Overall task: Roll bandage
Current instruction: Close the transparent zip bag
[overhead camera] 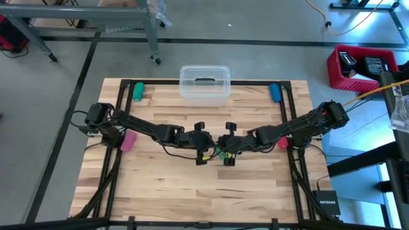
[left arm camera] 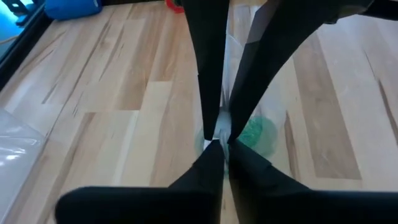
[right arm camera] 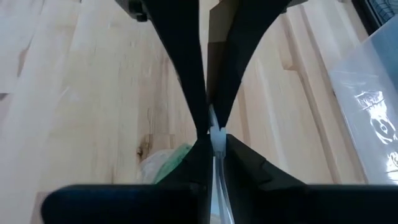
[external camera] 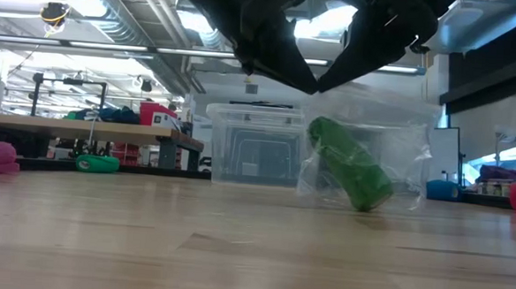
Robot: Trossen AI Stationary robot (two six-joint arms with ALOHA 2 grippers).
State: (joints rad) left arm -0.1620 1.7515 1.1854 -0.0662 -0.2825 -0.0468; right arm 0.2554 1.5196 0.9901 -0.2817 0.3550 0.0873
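A small clear plastic bag (external camera: pixel 369 141) stands at the table's middle with a green cylinder (external camera: pixel 350 163) tilted inside it. The cylinder's lower end (external camera: pixel 372 202) is down at the table top. No long green strip shows. My left gripper (overhead camera: pixel 208 151) and my right gripper (overhead camera: pixel 225 151) meet over the bag, both shut on its plastic. The green also shows in the left wrist view (left arm camera: pixel 258 134) and in the right wrist view (right arm camera: pixel 171 158). My left gripper pinches the clear bag's upper plastic (left arm camera: pixel 219 124) between its two fingers, coming slanting down from the table's left. The bag hangs below the fingers. My right gripper pinches the bag's upper plastic (right arm camera: pixel 215 134) between its two fingers, slanting down from the table's right, close beside the left gripper.
A clear lidded bin (overhead camera: pixel 204 83) stands at the far edge, behind the bag. A green roll (overhead camera: pixel 138 91) lies far left, a blue roll (overhead camera: pixel 275 92) far right, a pink roll (overhead camera: pixel 128 140) at the left, a red thing (overhead camera: pixel 282 142) at the right. Bare wood lies toward the near edge.
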